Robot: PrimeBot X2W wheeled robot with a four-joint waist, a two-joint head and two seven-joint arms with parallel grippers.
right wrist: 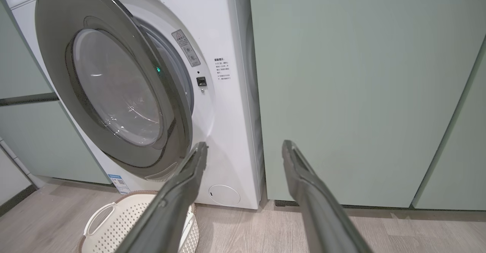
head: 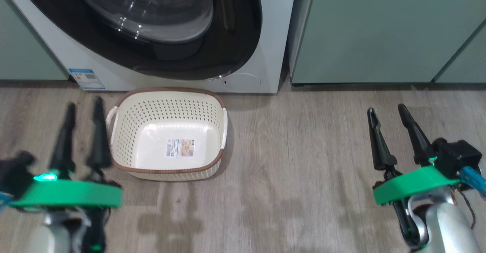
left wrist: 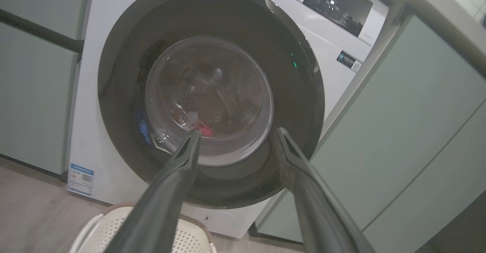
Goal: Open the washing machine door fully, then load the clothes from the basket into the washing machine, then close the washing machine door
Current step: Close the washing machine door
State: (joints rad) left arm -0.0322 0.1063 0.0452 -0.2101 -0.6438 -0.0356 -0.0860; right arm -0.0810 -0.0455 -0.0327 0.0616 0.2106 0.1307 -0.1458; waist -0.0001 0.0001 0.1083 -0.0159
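Left gripper [head: 84,104] and right gripper [head: 386,109] both open, unladen; washing machine door [right wrist: 114,88] ajar, red clothes [left wrist: 205,131] within, basket [head: 169,90] on floor [head: 303,150].

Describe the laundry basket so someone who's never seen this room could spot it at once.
Find the big white washing machine between pale green cabinets. On the wood-look floor just in front of it sits the basket. It is the only cream, perforated plastic tub there, with a brown rim, white side handles and a paper label on its bottom.
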